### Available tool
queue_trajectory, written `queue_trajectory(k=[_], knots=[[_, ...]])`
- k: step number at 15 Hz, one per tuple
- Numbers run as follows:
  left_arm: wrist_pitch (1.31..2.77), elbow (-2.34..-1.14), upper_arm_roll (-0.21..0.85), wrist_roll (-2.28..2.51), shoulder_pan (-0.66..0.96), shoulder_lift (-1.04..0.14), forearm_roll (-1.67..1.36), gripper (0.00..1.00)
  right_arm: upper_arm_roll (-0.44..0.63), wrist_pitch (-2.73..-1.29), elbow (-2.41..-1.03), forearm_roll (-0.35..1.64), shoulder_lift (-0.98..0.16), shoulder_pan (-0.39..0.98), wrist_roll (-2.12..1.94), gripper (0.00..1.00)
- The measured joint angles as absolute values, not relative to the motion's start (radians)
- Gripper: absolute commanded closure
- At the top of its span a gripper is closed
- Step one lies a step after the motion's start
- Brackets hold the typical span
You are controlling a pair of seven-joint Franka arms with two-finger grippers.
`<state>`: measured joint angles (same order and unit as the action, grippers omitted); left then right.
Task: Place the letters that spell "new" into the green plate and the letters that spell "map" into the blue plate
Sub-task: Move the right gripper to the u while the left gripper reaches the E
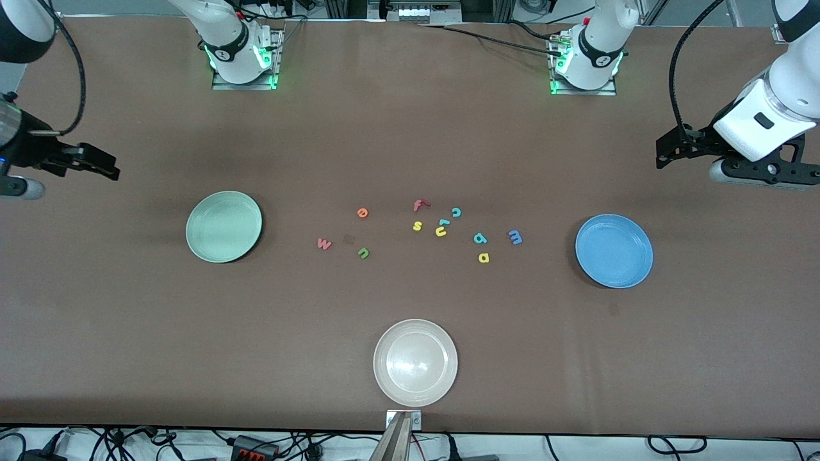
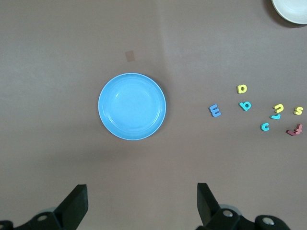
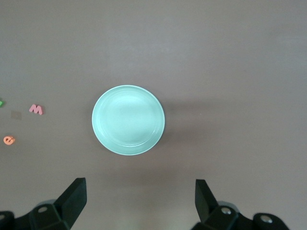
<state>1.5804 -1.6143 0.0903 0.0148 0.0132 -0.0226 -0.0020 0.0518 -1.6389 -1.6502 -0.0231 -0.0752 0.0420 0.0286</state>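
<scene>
- On the brown table [image 1: 410,128] lie three plates and a loose scatter of small foam letters; nothing sits in any plate.
- The green plate [image 1: 223,226] lies toward the right arm's end, the blue plate [image 1: 614,250] toward the left arm's end, well apart from each other.
- The beige plate [image 1: 415,362] lies between them, nearer the front camera.
- The w [image 1: 324,243], e [image 1: 362,212] and n [image 1: 364,253] lie on the table near the green plate's side of the scatter, each apart from the others.
- The m [image 1: 515,237], p [image 1: 480,238] and a [image 1: 483,257] lie close together near the blue plate; the m is the closest to it.
- In the middle of the scatter lie a red f [image 1: 419,205], a yellow s [image 1: 417,225], a yellow u [image 1: 441,231] and a teal c [image 1: 456,212]; a small teal piece touches the u, though its shape is hard to make out.
- The left gripper [image 1: 666,150] hangs high over the table's edge by the blue plate, fingers spread, holding nothing.
- The right gripper [image 1: 106,166] hangs high over the edge by the green plate, fingers likewise spread and empty.
- The left arm waits; the right arm is moving.
</scene>
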Motion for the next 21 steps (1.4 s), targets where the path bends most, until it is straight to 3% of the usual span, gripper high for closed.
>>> queue_trajectory(k=[8,17,21], knots=[[1.606,-1.616,0.109,0.156,0.094,-0.153,-0.003,0.0,0.043,-1.816,-1.653,-0.022,-0.255,0.251,0.122,0.0],[1.798,-1.625,0.111,0.493,0.172,-0.352,-0.05,0.0,0.039,-1.995,-1.616,-0.019,-0.474,0.491,0.643,0.0],[1.934,-1.702,0.125,0.522,0.173,-0.388,-0.059,0.0,0.04,-2.077,-1.543,-0.019,-0.608,0.54,0.894,0.03]])
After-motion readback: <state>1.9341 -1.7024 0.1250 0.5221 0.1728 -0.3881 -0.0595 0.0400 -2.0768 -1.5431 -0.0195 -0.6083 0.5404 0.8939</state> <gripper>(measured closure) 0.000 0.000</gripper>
